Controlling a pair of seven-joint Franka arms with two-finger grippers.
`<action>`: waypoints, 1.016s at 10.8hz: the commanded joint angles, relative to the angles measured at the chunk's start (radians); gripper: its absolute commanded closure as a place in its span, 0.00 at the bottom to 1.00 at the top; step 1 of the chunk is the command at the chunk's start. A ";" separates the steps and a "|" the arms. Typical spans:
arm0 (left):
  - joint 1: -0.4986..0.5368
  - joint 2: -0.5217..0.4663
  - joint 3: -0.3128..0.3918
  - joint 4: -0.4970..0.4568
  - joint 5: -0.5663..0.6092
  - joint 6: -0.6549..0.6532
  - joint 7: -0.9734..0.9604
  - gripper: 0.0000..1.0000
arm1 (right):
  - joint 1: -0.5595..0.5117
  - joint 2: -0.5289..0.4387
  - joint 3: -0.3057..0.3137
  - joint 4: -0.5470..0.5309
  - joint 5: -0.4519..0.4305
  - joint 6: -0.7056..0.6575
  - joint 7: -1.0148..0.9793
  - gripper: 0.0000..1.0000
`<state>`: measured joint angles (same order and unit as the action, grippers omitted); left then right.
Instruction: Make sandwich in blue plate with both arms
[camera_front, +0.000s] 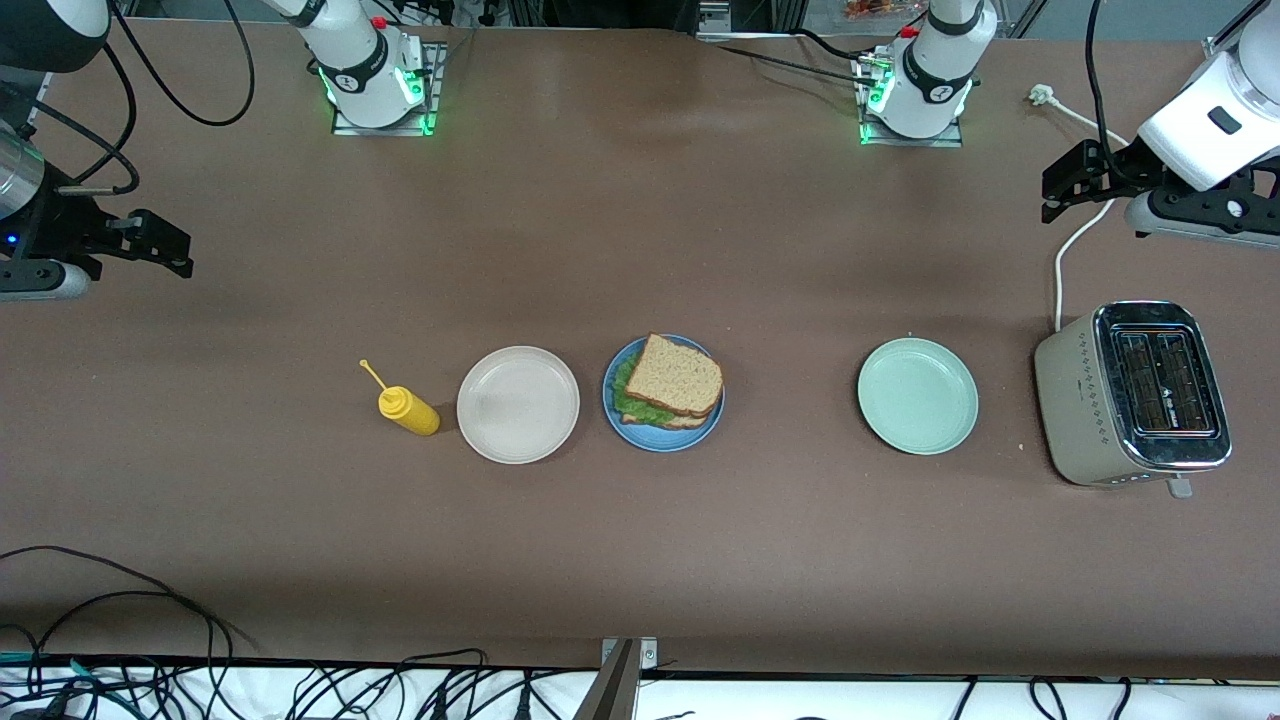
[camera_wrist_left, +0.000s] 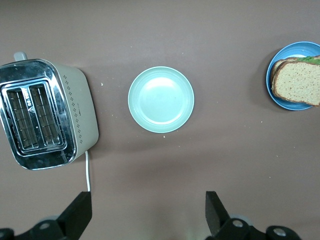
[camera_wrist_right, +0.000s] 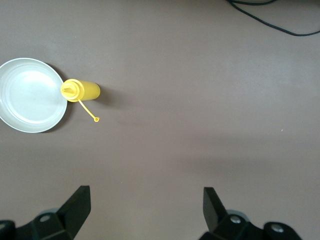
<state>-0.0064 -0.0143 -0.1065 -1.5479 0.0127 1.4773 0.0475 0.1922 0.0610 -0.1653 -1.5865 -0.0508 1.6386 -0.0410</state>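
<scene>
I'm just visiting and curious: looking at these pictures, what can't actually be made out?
- Lower tan bread slice on the round blue plate, front view: mostly covered by the top slice.
- Ruffled green lettuce leaf: only its edge shows.
- Sandwich, left wrist view: cut off by the picture's edge.
- Silver-topped beige toaster: slot depths too dark to see.
- Open left gripper and right gripper: arms cropped by the edges.

We take this for a robotics lab dressed up as a kitchen: two white arms bolted to a bare brown worktop (camera_front: 640, 560), green lights glowing at their bases, loose black cables (camera_front: 120, 620) along its edge, and a toaster (camera_front: 1135, 395) and plates laid out in a row.
</scene>
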 joint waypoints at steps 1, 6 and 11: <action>-0.015 -0.027 0.016 -0.024 -0.011 0.002 -0.011 0.00 | 0.006 -0.001 -0.005 0.023 -0.008 -0.016 0.026 0.00; -0.006 -0.012 0.011 0.002 -0.026 -0.031 -0.050 0.00 | 0.001 -0.015 -0.011 0.049 0.074 -0.017 0.053 0.00; -0.003 -0.010 0.013 0.003 -0.023 -0.031 -0.055 0.00 | 0.000 -0.015 -0.011 0.089 0.160 -0.051 0.109 0.00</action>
<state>-0.0111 -0.0153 -0.0987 -1.5478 0.0117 1.4625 0.0048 0.1906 0.0527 -0.1749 -1.5353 0.0733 1.6225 0.0470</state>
